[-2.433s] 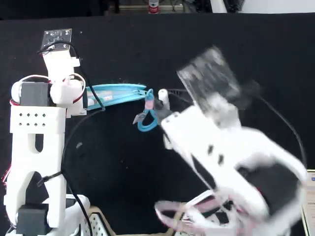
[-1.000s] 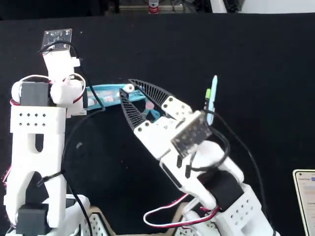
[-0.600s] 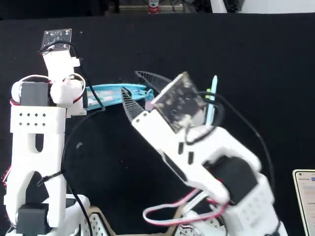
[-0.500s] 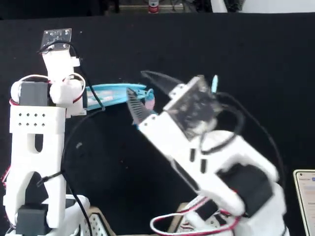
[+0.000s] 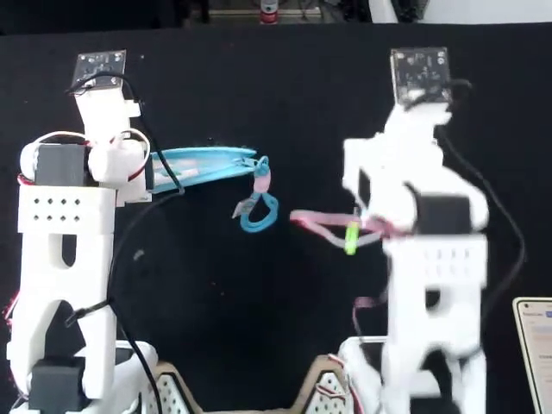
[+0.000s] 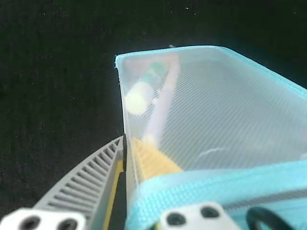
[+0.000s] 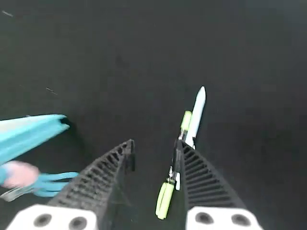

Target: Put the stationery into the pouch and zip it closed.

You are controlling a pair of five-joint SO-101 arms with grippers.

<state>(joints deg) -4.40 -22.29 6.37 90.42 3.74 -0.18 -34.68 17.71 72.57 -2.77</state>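
— Where is the pouch (image 5: 203, 164)?
— The left gripper (image 5: 153, 175) pinches its end, above the black table (image 5: 259, 86).
— And the right gripper (image 7: 153, 148)?
— Spread open. The pen (image 7: 195, 112) lies by one finger.

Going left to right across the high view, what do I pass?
left arm → blue pouch → blue zipper loop → right arm → phone at the edge
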